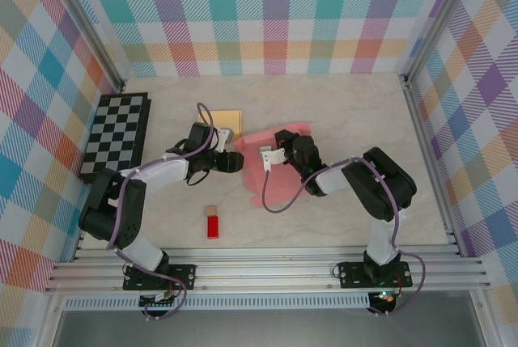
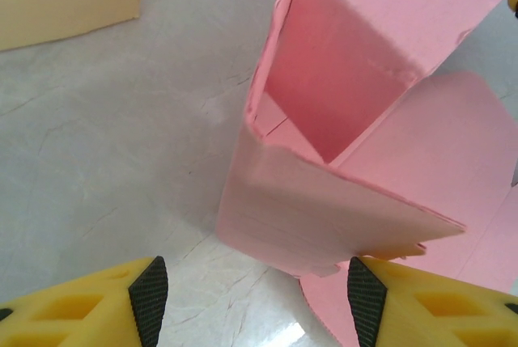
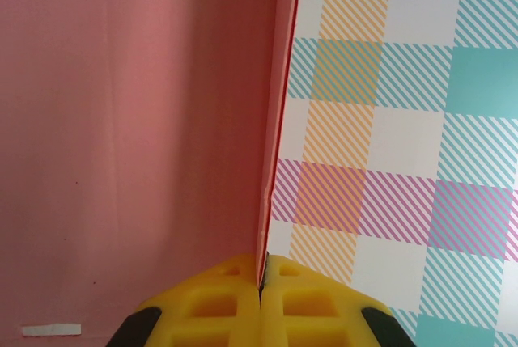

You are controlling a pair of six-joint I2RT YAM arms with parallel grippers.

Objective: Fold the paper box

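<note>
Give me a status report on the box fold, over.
Left gripper jaws open, facing paper box. Right gripper shut on its panel edge. Red block lies apart, not obstructing.

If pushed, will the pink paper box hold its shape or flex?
The pink paper box will probably flex: its walls look thin, and one flap edge is ragged. It is likely light: the right gripper holds a panel by a pinched edge alone. Half-folded, it may skew or slide on the smooth table.
</note>
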